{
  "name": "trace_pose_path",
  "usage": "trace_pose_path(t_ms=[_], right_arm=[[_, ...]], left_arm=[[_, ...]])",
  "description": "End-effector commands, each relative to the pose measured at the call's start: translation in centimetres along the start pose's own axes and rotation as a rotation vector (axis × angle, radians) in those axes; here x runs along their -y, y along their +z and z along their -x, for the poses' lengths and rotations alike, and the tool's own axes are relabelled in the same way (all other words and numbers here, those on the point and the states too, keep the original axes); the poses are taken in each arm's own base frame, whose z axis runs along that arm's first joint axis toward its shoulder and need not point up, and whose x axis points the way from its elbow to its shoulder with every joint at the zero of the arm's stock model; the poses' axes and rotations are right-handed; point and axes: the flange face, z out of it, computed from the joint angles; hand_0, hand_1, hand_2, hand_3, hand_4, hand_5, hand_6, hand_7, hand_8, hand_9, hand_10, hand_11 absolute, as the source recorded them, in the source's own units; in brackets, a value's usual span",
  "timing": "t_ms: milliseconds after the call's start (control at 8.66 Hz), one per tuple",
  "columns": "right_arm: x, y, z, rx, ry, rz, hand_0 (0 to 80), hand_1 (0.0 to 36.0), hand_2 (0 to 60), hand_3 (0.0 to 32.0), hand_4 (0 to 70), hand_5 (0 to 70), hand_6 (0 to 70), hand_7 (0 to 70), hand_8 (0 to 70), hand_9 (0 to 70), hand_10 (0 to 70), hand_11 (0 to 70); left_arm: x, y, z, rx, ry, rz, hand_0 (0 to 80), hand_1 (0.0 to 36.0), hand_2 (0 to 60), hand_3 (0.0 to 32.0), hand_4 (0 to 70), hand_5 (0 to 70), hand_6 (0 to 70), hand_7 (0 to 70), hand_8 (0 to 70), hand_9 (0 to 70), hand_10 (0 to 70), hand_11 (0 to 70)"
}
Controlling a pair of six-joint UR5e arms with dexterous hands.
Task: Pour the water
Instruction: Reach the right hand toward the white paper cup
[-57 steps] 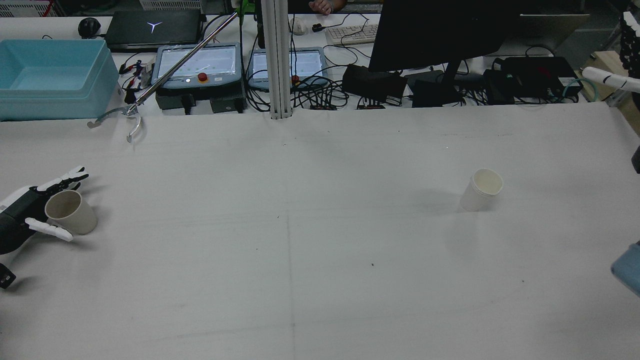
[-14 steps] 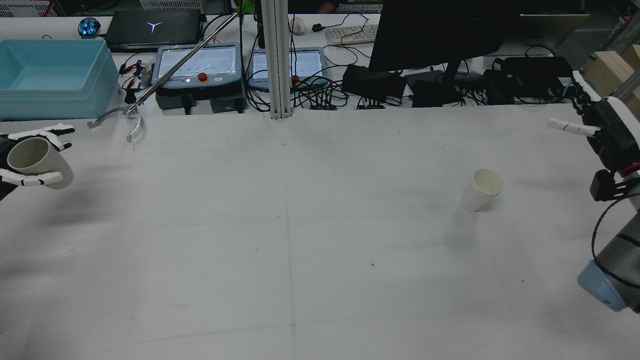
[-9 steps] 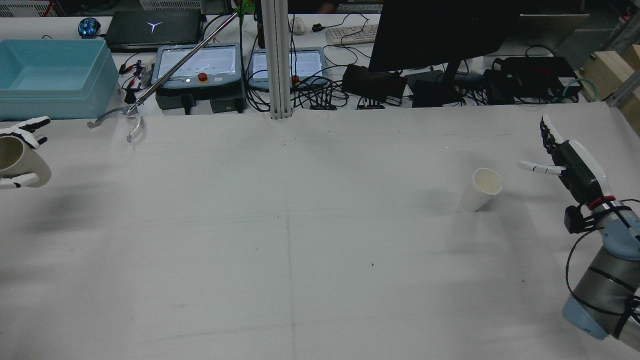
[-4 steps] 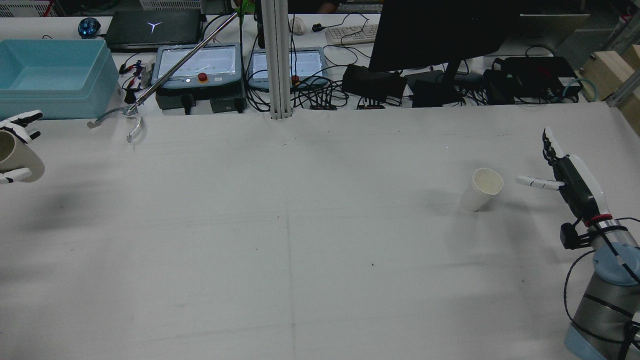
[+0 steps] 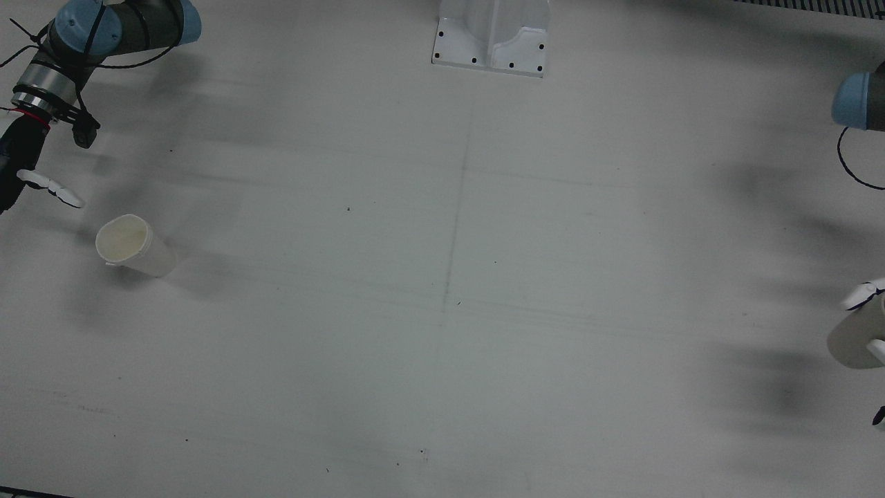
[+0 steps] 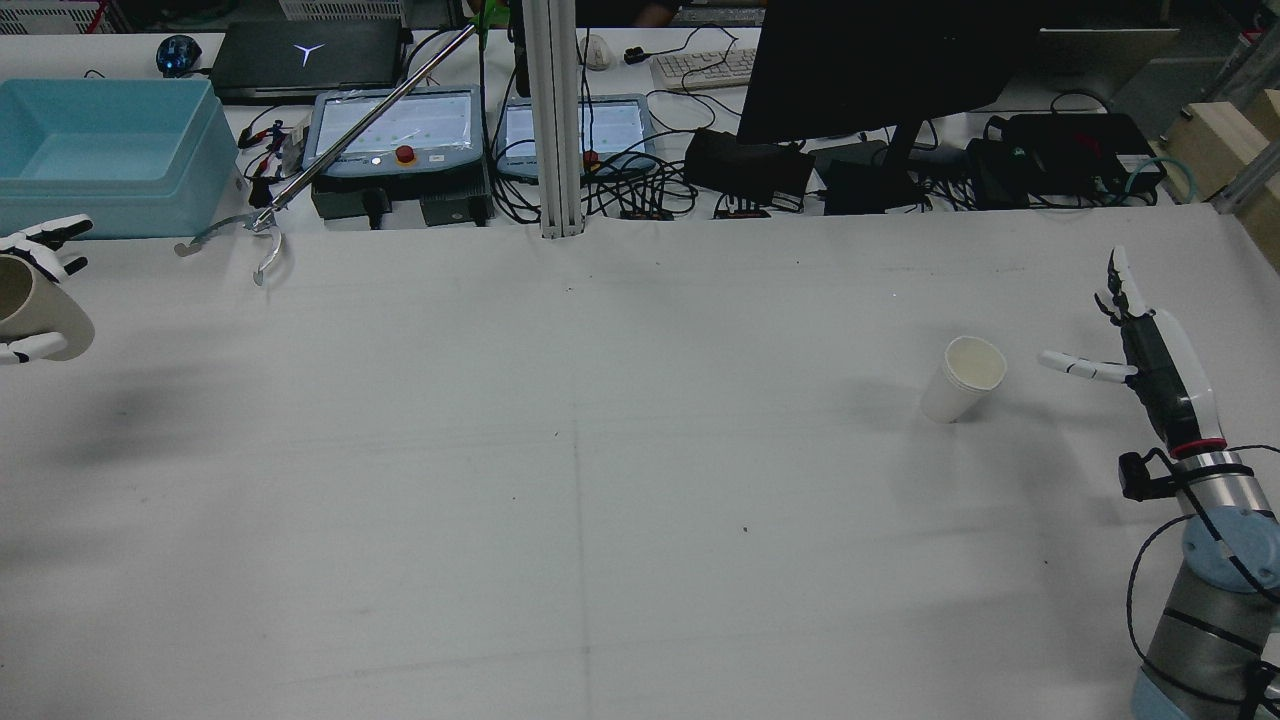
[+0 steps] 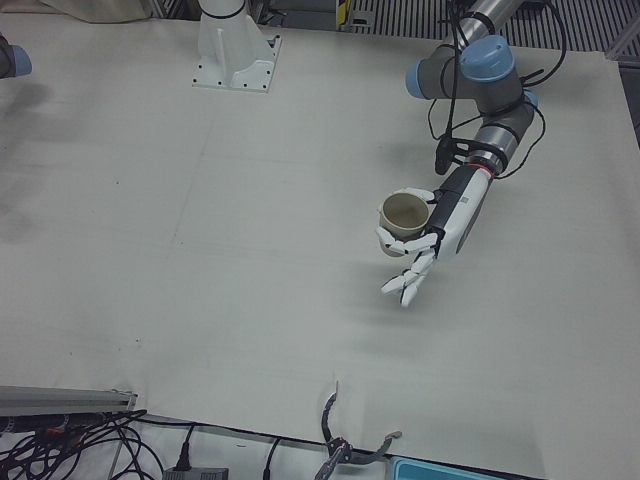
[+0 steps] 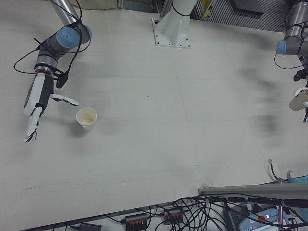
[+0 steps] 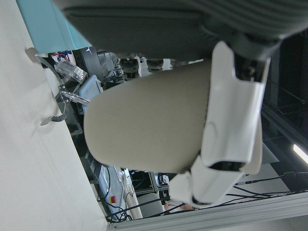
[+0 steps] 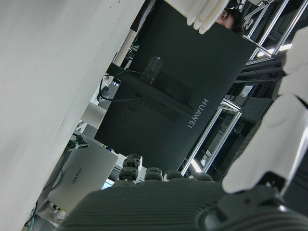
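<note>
A white paper cup (image 6: pixel 962 380) stands upright on the table's right half, also seen in the front view (image 5: pixel 131 245) and the right-front view (image 8: pixel 86 118). My right hand (image 6: pixel 1140 340) hovers just to its right, open, with fingers spread and the thumb pointing at the cup but not touching it. At the far left edge, my left hand (image 6: pixel 30 300) is shut on a tan cup (image 6: pixel 35 310) and holds it lifted off the table and upright. The left-front view shows that cup (image 7: pixel 403 215) mouth-up in the left hand (image 7: pixel 430 235). The left hand view shows fingers (image 9: pixel 231 125) wrapped around it.
Along the table's far edge are a light blue bin (image 6: pixel 100 150), a metal reach grabber (image 6: pixel 260 225), an upright aluminium post (image 6: pixel 555 120), two teach pendants and a dark monitor (image 6: pixel 860 70). A white pedestal base (image 5: pixel 492 34) sits at the robot's side.
The right arm has swung in from the far right and come down beside the white cup. The left hand lifted the tan cup, then held nearly still.
</note>
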Motion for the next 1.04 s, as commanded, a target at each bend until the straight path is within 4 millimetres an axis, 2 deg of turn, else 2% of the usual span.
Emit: trace_pose_path(t_ms=[0,115,346,462,577,693,924], right_arm=[[0.0,-6.9,-6.7,-0.009,0.163,-0.023,41.2,11.7,12.0,0.0,0.0,0.0,0.0,0.0,1.3,3.7,5.7,9.7],[-0.1,-7.0,-6.5,-0.009,0.174,-0.023,41.1,11.8,13.1,0.0,0.0,0.0,0.0,0.0,0.9,3.5,5.0,8.8],[-2.8,-5.6,-4.4,0.020,0.209,-0.016,42.3,12.6,15.0,0.0,0.0,0.0,0.0,0.0,0.5,3.1,4.3,7.8],[-4.2,-5.4,-3.0,0.012,0.186,-0.021,44.7,14.2,16.4,0.0,0.0,0.0,0.0,0.0,0.0,2.0,3.1,6.2],[-4.8,-5.4,-2.8,-0.015,0.168,-0.015,46.5,16.7,17.5,0.0,0.0,0.0,0.0,0.0,0.0,0.5,1.5,4.0],[-4.3,-5.5,-3.3,-0.063,0.147,-0.001,47.6,18.3,19.0,0.0,0.9,0.0,0.0,0.0,0.0,0.0,0.0,2.0],[-2.4,-6.1,-2.9,-0.153,0.089,0.011,47.8,18.8,20.8,0.0,2.5,0.0,0.0,0.0,0.0,0.0,0.0,1.1]], left_arm=[[0.1,-1.1,-0.2,0.004,0.002,-0.008,73.2,36.0,60.0,0.0,51.8,70.0,11.2,15.4,3.5,4.8,7.4,14.1],[0.0,-1.0,-0.2,0.005,0.001,-0.006,73.0,36.0,60.0,0.0,51.6,70.0,10.9,15.1,3.4,4.7,7.3,14.1],[0.1,-1.1,-0.1,0.006,0.003,-0.007,74.4,36.0,60.0,0.0,51.9,70.0,11.2,15.5,3.5,4.9,7.4,14.3],[-0.1,-0.8,-0.1,0.006,0.002,-0.004,74.7,36.0,60.0,0.0,52.3,70.0,11.4,15.7,3.8,5.1,7.5,14.4],[-0.1,-0.7,-0.1,0.006,0.003,-0.006,75.1,36.0,60.0,0.0,52.6,70.0,11.5,15.8,3.8,5.1,7.5,14.5],[-0.1,-0.7,0.0,0.008,0.004,-0.007,75.5,36.0,60.0,0.0,52.8,70.0,11.8,16.0,3.9,5.3,7.5,14.5],[-0.2,-0.6,0.0,0.008,0.004,-0.007,74.0,36.0,60.0,0.0,53.2,70.0,11.8,15.9,4.0,5.4,7.6,14.6]])
